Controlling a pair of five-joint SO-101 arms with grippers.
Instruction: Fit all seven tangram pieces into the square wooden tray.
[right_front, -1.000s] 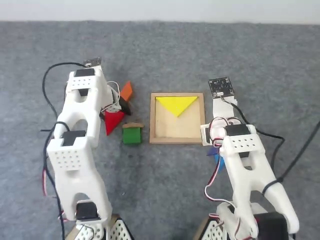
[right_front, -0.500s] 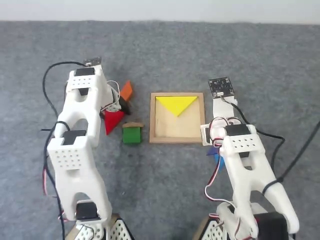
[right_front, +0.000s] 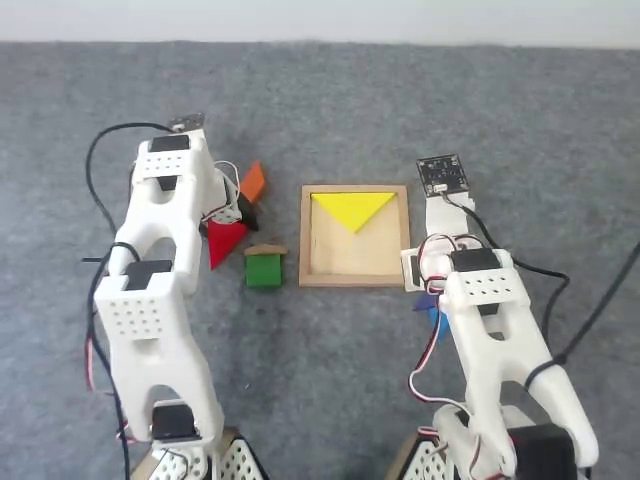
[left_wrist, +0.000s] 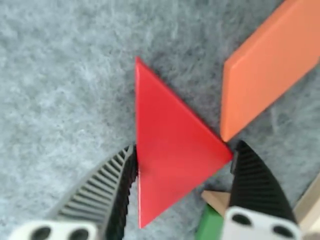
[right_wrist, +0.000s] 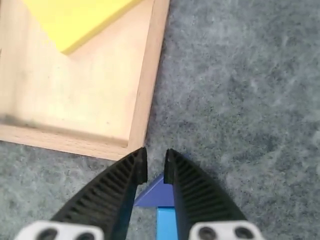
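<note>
in the last second my left claw (left_wrist: 186, 150) closed slightly on the red triangle (left_wrist: 162, 135), gripping it. right claw (right_wrist: 155, 156) nearly closed, empty. tray (right_front: 304, 238) holds the yellow triangle (right_front: 353, 208) alone.

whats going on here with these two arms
Two arms are filling a tangram tray; only the yellow triangle is in. The left gripper is closed on the red triangle on the carpet. The right gripper sits by the tray's corner, at a blue piece.
</note>
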